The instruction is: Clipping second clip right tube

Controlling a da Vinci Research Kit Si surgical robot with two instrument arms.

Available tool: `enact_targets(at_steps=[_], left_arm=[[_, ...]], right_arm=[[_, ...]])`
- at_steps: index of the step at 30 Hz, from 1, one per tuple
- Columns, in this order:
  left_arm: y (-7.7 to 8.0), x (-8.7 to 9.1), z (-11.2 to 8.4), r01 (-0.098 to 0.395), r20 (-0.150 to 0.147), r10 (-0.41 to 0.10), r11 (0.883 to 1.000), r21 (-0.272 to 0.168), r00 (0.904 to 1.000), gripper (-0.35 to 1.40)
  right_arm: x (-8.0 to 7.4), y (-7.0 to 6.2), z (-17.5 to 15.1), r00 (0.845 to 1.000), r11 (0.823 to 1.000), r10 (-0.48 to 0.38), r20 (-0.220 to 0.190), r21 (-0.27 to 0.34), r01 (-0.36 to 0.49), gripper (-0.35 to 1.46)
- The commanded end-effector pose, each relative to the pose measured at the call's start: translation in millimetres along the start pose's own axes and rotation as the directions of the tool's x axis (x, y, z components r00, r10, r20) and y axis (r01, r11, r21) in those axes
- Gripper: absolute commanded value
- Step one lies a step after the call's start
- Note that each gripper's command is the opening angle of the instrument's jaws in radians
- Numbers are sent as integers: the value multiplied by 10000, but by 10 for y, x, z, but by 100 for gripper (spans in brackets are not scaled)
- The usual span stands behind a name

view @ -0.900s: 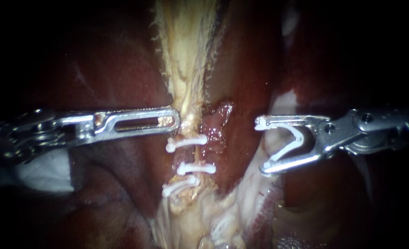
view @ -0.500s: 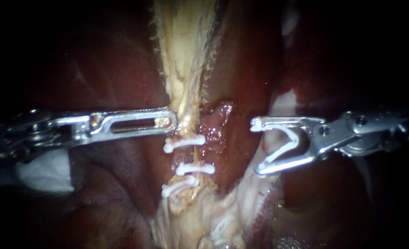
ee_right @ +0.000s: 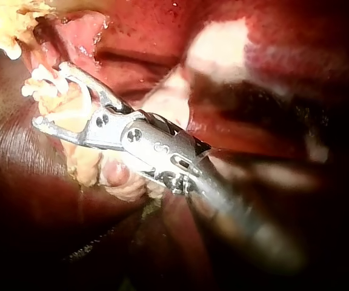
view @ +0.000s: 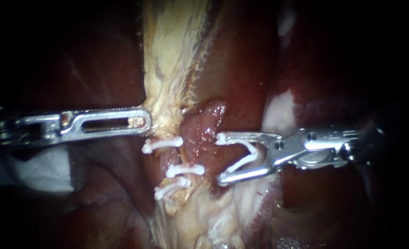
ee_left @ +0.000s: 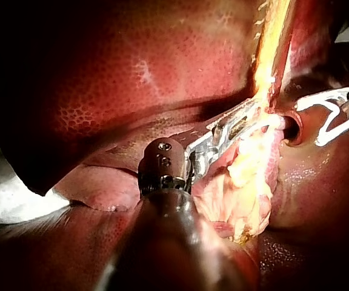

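Endoscope view: right instrument (view: 219, 159) grips clip (view: 245, 157); clip unclosed.

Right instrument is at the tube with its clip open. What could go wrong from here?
1. The loaded clip in the right instrument only reaches the edge of the pink tube, not around it; closing now would likely catch part of it or miss.
2. The set clip on the pale strand lies near the lower tip; advancing could snag it.

dark liver (view: 93, 64), white cloth (view: 43, 173) lower left
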State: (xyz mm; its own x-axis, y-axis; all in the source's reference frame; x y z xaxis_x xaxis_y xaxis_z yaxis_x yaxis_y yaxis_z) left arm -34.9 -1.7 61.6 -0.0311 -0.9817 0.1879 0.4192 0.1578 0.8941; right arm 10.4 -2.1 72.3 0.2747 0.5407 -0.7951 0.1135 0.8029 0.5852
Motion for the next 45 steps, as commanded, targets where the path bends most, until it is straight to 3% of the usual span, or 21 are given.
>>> enact_targets(at_steps=[1, 5, 15, 21, 29, 38, 45], left_arm=[[-2, 0, 0, -3, 16, 3, 10000, -23, 10000, -35], [-6, 2, -1, 5, 42, -5, 10000, -9, 10000, -35], [-13, 4, -3, 10, 41, -10, 10000, -8, 10000, -35], [-16, 4, -3, 14, 62, -13, 10000, -32, 10000, -35], [-16, 4, -2, 15, 64, -14, 10000, -33, 10000, -35], [-14, 3, -2, 11, 57, -11, 10000, -26, 10000, -35], [-13, 3, -1, 11, 58, -11, 10000, -26, 10000, -35]], right_arm=[[-4, 1, 5, 10000, 10000, 60, 14, 8, -60, 60], [-17, 10, 27, 9999, 9999, 141, 67, 66, -141, 60], [-28, 30, 61, 9995, 9994, 286, 122, 172, -288, 60], [-44, 33, 82, 9992, 9988, 328, 239, 352, -337, 60], [-49, 25, 98, 9987, 9965, 405, 303, 719, -426, 60], [-42, 2, 106, 9990, 9817, 377, 260, 1857, -418, 53], [-39, 0, 112, 9992, 9805, 311, 232, 1934, -350, 51]])
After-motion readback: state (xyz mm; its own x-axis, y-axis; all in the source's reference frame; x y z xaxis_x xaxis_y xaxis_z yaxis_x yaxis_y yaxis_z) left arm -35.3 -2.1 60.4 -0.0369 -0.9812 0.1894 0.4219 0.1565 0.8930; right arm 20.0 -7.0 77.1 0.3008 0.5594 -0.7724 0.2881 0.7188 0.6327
